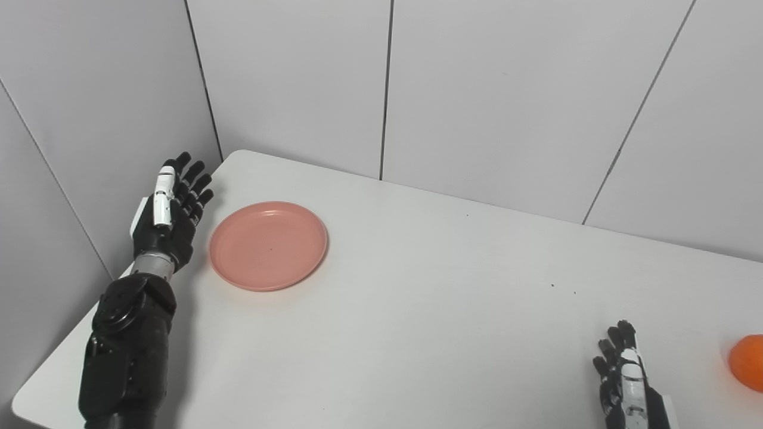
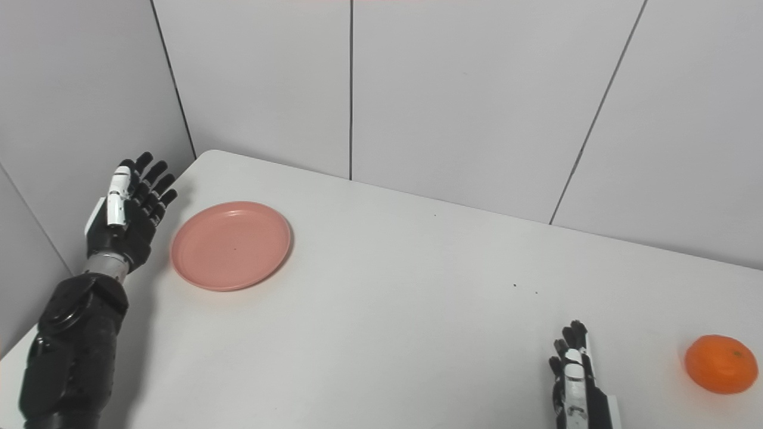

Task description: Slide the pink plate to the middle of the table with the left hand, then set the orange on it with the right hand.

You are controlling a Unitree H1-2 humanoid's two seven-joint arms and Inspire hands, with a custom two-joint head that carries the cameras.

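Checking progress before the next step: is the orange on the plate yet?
No, the orange sits on the table at the far right, well apart from the empty plate on the left.

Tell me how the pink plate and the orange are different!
The pink plate is flat and wide; the orange is a round ball. The plate lies beside the open left hand, the orange near the right hand. Both rest on the white table, and neither is held.

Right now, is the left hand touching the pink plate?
Apart. The right eye view shows a strip of bare white table between the open left hand and the pink plate; the hand stands beside the plate's left rim.
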